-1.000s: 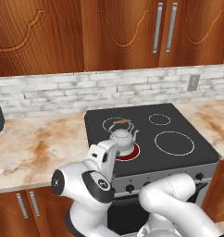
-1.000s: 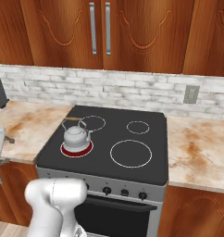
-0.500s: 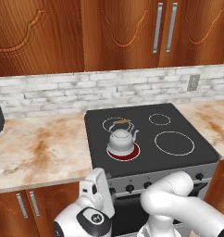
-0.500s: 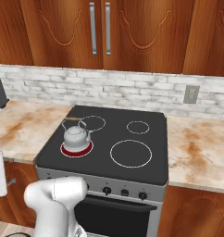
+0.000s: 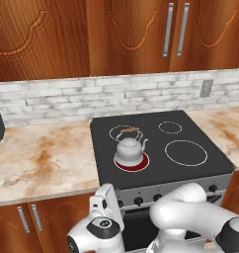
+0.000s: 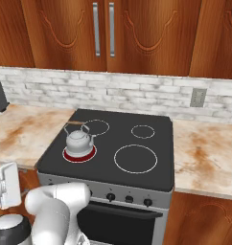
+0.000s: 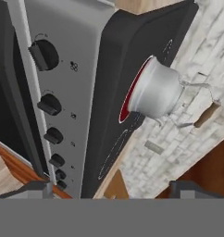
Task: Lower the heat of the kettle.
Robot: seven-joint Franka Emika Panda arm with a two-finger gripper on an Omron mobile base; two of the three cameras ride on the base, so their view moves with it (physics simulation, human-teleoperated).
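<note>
You see the kettle [image 5: 128,150] sitting on the front left burner [image 5: 132,161] of the stove [image 5: 156,148], and that burner glows red under it. From the right base view the kettle [image 6: 78,141] stands on the same red ring, with its brown handle arched above the lid. The hand view is rolled sideways, so the kettle [image 7: 155,90] looks like it sticks out from the dark stove top. Here you also see a row of black knobs [image 7: 44,54] on the grey front panel. The gripper [image 7: 111,190] has its two tips spread wide apart, holding nothing, low in front of the stove.
</note>
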